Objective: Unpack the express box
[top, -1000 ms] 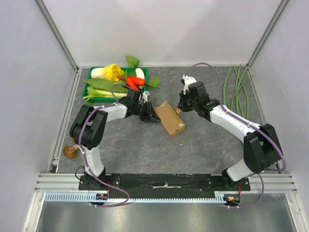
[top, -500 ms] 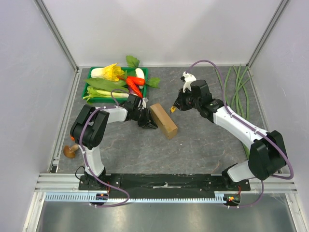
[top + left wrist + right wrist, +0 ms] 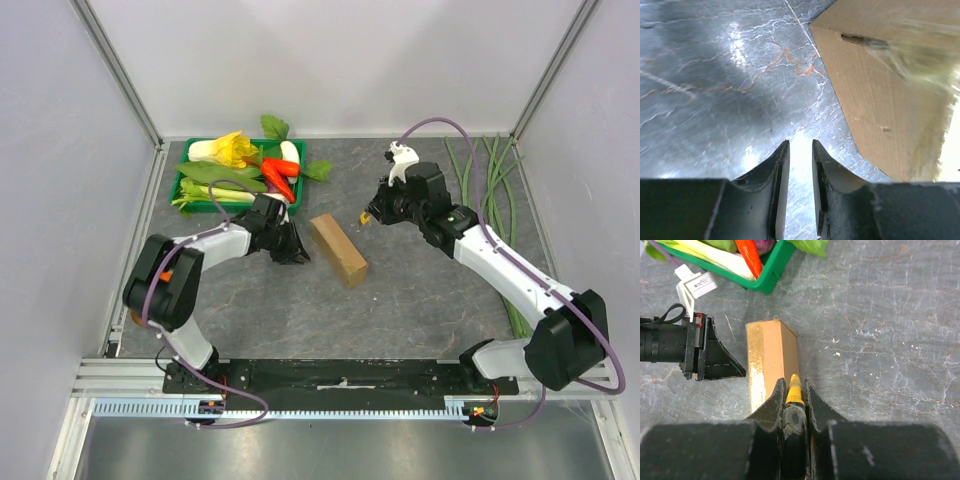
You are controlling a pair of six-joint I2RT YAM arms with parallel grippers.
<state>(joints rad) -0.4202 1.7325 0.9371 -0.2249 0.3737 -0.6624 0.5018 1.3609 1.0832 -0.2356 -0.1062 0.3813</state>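
Both grippers have backed off the express box (image 3: pixel 338 249), now tipped on its side mid-tabletop (image 3: pixel 420 290), seemingly still taped. The left gripper (image 3: pixel 800 145) is nearly closed and empty. The right gripper (image 3: pixel 793 384) clamps a yellow tool (image 3: pixel 794 395).

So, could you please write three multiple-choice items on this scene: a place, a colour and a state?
1. Where is the green tray from the express box, top view? A far left; B near right; C underneath.
2. What colour is the tip of the tool in the right gripper? A red; B yellow; C blue.
3. The express box is: A closed; B flaps open; C flattened.
Answers: A, the tray sits beyond it, leftward; B, yellow shows in the right wrist view; A, no flap is raised.
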